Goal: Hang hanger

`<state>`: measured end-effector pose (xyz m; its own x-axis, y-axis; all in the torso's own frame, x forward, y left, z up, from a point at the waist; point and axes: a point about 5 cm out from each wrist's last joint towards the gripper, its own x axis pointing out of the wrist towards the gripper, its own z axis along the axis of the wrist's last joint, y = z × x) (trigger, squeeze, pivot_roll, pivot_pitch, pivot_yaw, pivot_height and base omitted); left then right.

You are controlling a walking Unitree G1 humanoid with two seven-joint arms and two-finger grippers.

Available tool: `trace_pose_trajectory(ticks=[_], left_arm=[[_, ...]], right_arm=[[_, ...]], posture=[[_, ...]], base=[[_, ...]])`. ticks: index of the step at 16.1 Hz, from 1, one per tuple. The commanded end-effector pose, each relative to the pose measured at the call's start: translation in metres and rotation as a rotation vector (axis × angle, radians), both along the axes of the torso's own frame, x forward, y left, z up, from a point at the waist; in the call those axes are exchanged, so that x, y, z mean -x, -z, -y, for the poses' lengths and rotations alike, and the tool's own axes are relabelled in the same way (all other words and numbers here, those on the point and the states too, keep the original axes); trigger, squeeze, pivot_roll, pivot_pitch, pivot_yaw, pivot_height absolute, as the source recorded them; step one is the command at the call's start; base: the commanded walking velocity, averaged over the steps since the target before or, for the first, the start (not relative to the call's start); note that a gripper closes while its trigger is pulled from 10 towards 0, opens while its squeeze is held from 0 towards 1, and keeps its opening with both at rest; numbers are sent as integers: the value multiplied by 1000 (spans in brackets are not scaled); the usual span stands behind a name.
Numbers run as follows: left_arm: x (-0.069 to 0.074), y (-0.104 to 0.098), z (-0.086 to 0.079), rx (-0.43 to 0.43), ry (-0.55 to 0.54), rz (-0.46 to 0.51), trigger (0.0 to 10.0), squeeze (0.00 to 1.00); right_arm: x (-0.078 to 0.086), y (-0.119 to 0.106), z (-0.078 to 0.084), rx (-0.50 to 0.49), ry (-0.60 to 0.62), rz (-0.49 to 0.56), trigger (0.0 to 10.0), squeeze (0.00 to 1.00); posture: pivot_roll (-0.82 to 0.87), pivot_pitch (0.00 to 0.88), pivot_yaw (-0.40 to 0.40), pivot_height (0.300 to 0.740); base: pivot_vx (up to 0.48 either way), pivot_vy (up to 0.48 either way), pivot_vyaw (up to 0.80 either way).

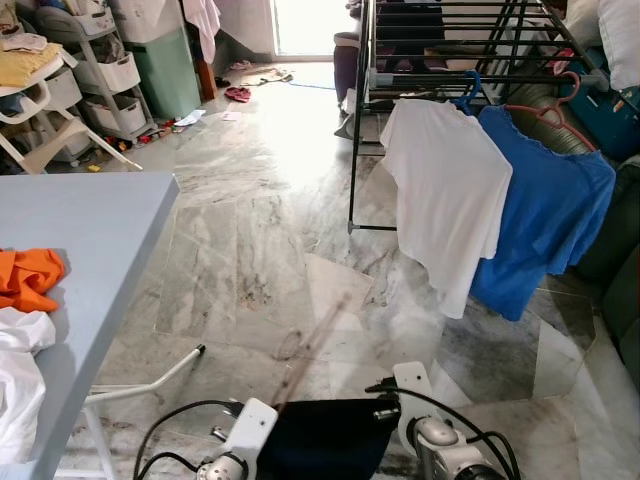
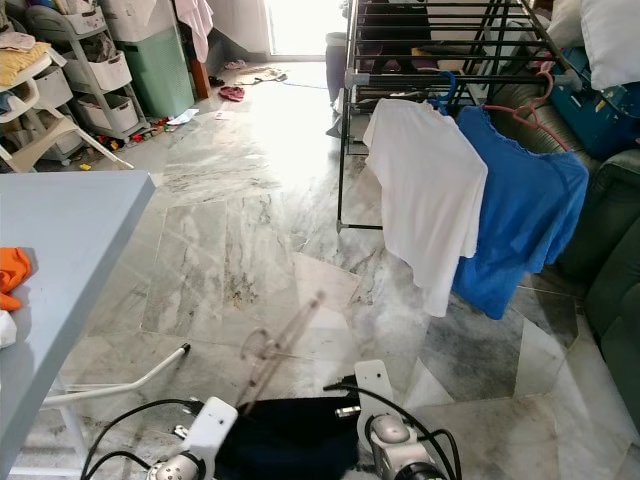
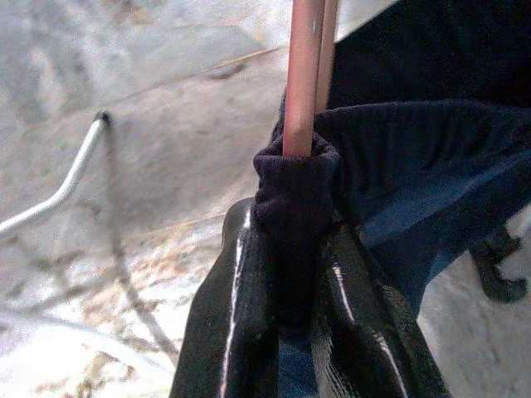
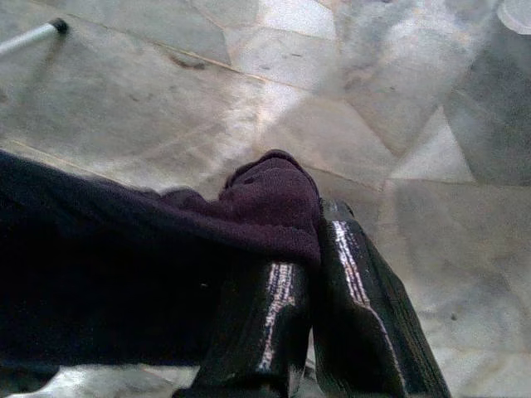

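Note:
A dark navy garment (image 1: 330, 435) hangs low in front of me, stretched between my two arms. It sits on a pink hanger (image 3: 303, 75), whose hook end sticks up blurred (image 1: 310, 350) over the floor. In the left wrist view, my left gripper (image 3: 294, 249) is shut on the garment's bunched cloth where the hanger rod comes out. My right gripper (image 4: 311, 274) is shut on the garment's other edge. The black drying rack (image 1: 440, 75) stands ahead to the right, with a white T-shirt (image 1: 445, 190) and a blue T-shirt (image 1: 545, 220) hanging on its near rail.
A grey table (image 1: 90, 230) on my left holds an orange cloth (image 1: 28, 277) and white cloth (image 1: 15, 380). Its white metal leg (image 1: 150, 380) juts onto the marble floor. Shelves (image 1: 110, 75) and a white chair (image 1: 45, 120) stand at the back left; a dark sofa (image 1: 620, 260) lies beyond the rack.

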<state>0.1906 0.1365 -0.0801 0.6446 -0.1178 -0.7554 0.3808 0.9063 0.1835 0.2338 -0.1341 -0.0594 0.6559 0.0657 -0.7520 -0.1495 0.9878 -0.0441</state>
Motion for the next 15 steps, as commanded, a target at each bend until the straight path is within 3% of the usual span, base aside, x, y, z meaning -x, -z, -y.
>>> trace_pose_trajectory(ticks=[1, 2, 4, 5, 7, 13, 15], left_arm=[[1, 2, -15, -40, -92, -16, 1725, 0], [1, 2, -16, -31, -113, -21, 510, 0], [2, 3, -17, -29, -146, -32, 314, 0], [4, 3, -19, -33, -150, -36, 706, 0], [11, 7, -25, -56, -157, -73, 0, 0], [27, 14, -43, -78, -218, -145, 157, 0], [31, 15, -49, -67, -254, -158, 667, 0]], right_arm=[[1, 1, 9, 38, 33, -1, 0, 0], [2, 1, 12, 43, 43, -2, 0, 0], [2, 1, 16, 51, 61, -1, 0, 0], [2, 1, 18, 55, 69, 1, 0, 0], [1, 0, 23, 61, 105, 2, 0, 0], [0, 0, 22, 51, 121, 0, 0, 0], [1, 1, 21, 48, 121, -7, 0, 0]], posture=[[-41, 0, 20, 740], [-47, 0, 24, 740], [-52, 0, 29, 740], [-57, 0, 34, 740], [-64, 0, 41, 740], [-70, 0, 47, 740], [-73, 0, 48, 740]], base=[[0, 0, 0], [0, 0, 0], [0, 0, 0], [0, 0, 0], [0, 0, 0], [0, 0, 0], [0, 0, 0]])
